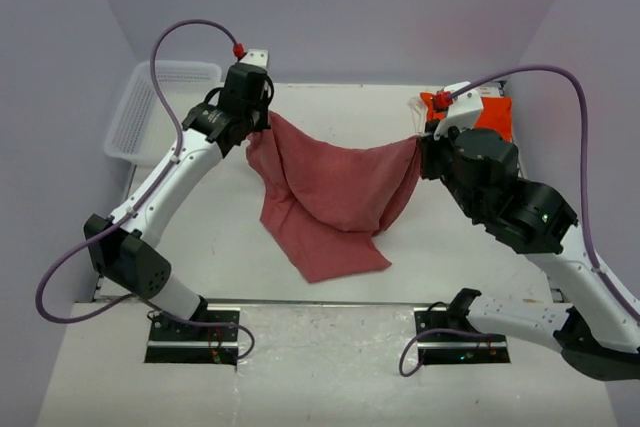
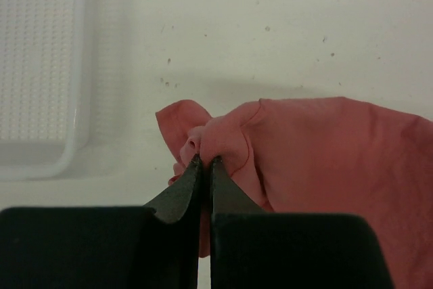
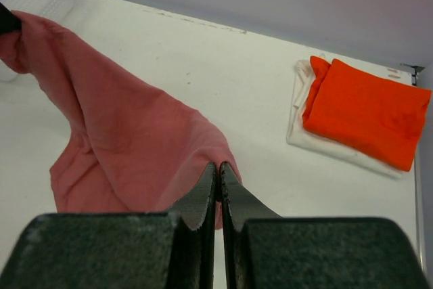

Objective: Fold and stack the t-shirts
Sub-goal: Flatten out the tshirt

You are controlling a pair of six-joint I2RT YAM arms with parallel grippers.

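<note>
Sagging limp rose-red t-shirt (image 1: pixel 335 197), weave unclear, pinched: left tool (image 2: pixel 205 161), right tool (image 3: pixel 218 166).

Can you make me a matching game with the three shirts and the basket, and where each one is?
Things:
1. red shirt
2. orange shirt
3. white shirt
4. basket

Places:
a. under the orange shirt
b. far left of the table
c. pinched by the left hand and the right hand
d. on top of the white shirt

Pairs: 1-c, 2-d, 3-a, 4-b
</note>
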